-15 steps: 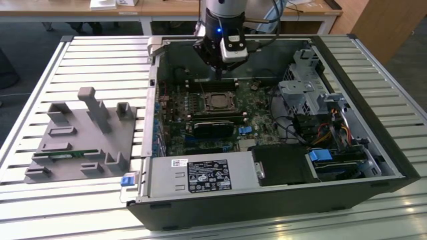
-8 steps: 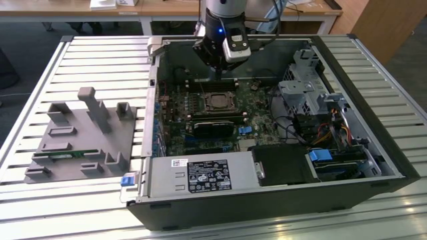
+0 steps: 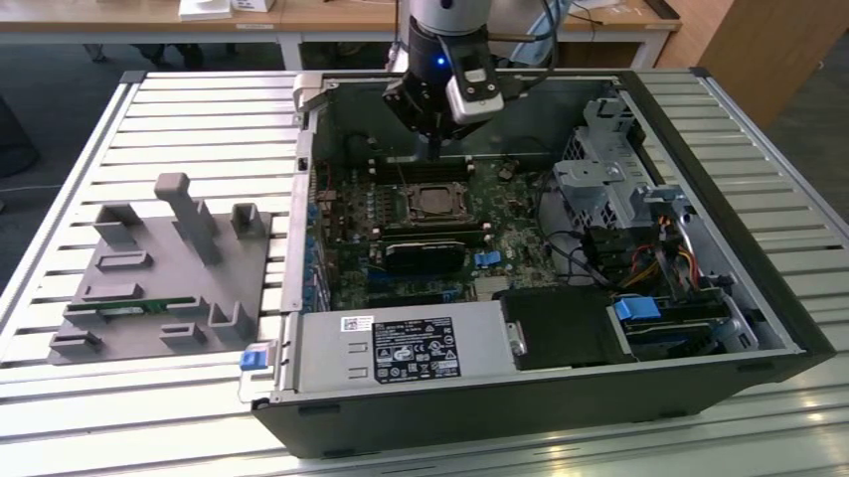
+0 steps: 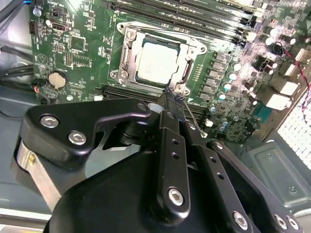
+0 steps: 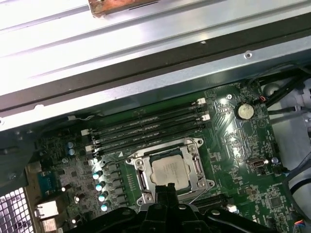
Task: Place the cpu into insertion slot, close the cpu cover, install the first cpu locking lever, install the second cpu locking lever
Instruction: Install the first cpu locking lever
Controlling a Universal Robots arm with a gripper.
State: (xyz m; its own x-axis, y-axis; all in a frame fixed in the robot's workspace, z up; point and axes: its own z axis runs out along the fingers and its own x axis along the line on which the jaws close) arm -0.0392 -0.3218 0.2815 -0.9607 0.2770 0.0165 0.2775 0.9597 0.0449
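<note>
Currently: cpu (image 4: 158,60) seated, cover (image 4: 127,52) down, gripper (image 4: 172,98) well above it.
Cpu lies flat in the motherboard socket, with the cover lying flat around it as a frame. Gripper fingers are pressed together with nothing seen between them, tips in the air above the cpu and cover. A thin wire lever (image 4: 193,120) slants near the cpu, close to those tips. Memory slots (image 4: 194,19) run just beside the cpu, on both sides.
</note>
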